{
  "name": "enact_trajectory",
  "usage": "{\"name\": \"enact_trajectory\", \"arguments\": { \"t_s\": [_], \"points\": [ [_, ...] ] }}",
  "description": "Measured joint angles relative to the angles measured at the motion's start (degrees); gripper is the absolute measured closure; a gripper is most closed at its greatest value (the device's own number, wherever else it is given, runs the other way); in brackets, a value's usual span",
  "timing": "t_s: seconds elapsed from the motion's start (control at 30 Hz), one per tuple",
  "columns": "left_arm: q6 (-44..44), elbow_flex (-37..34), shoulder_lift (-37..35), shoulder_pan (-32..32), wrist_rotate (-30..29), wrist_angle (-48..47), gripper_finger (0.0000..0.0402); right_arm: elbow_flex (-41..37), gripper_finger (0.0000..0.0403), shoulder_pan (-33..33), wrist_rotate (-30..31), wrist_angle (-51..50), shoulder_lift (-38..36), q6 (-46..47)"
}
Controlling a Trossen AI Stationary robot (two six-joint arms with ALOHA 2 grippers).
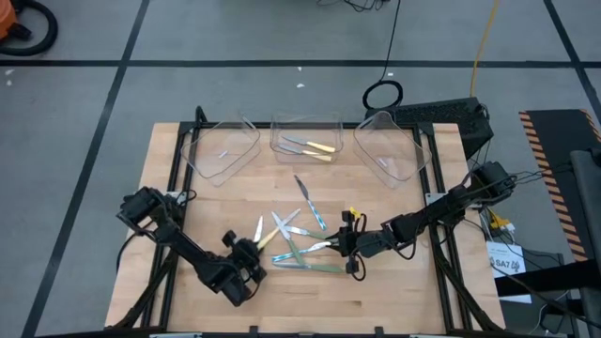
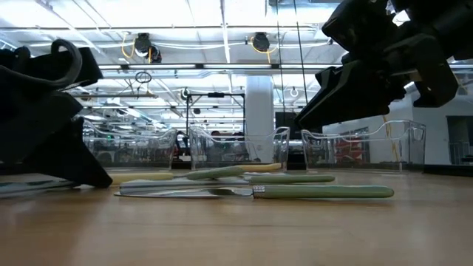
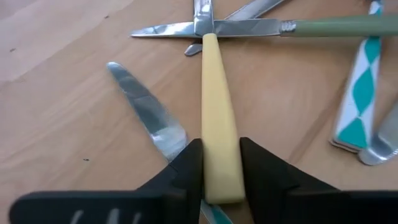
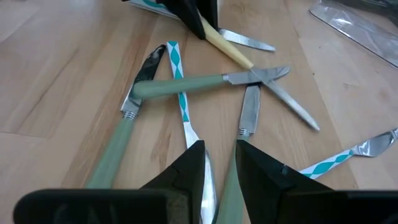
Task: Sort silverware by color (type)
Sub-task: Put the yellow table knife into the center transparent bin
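Several slim utensils lie crossed in a heap (image 1: 296, 235) at the table's middle, with green, yellow and teal-and-white patterned handles. My left gripper (image 1: 249, 250) (image 3: 221, 146) is at the heap's left side, shut on a yellow-handled utensil (image 3: 214, 93). My right gripper (image 1: 346, 246) (image 4: 219, 149) is at the heap's right side, part open above a green-handled knife (image 4: 247, 115). A patterned utensil's silver end (image 4: 204, 177) also lies below its fingers. Two more yellow-handled utensils (image 1: 315, 148) lie in the middle clear tray (image 1: 305, 124). My left gripper pinches the yellow handle's free end (image 3: 219, 163) between its two fingers (image 3: 186, 168), which lie across the handle. The utensil stays low and level. Its metal end (image 3: 202, 12) crosses a green-handled knife's blade (image 3: 249, 27). My right gripper has the green knife's handle (image 4: 227, 190) below its two fingers (image 4: 252, 165), coming along the utensil's length from the table's right. The knife lies flat on the wood with its blade pointing away. The pads do not touch the patterned utensil's silver end.
Three clear plastic trays stand along the far edge: left (image 1: 225, 150), middle, and right (image 1: 390, 150). A loose knife blade (image 3: 146, 109) lies beside my left gripper. Other green (image 4: 180, 86) and patterned (image 4: 177, 71) utensils cross in front of my right gripper. Bare wood lies toward the near edge.
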Motion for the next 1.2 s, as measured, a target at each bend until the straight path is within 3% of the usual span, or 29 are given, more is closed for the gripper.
{"name": "enact_trajectory", "arguments": {
  "t_s": [0.27,0.5,0.7,0.97,1.2],
  "points": [
    [-1.8,1.0,0.0,0.2,-0.2,-2.6,0.0312,0.0,0.0316,0.0,0.0,0.0,0.0,0.0],
    [-3.2,8.1,0.3,0.2,1.4,-18.3,0.0312,0.0,0.0316,0.0,0.0,0.3,0.0,0.0],
    [-6.0,12.8,0.2,0.2,0.2,-24.6,0.0312,0.0,0.0316,0.0,-0.1,1.1,0.0,0.7],
    [-5.5,16.3,0.0,-0.4,-6.2,-24.4,0.0312,0.0,0.0316,0.0,-0.2,4.0,3.2,1.8],
    [-4.8,24.6,-0.1,-1.9,-13.4,-32.2,0.0312,0.0,0.0316,0.0,-0.2,19.6,9.9,2.4]
  ]
}}
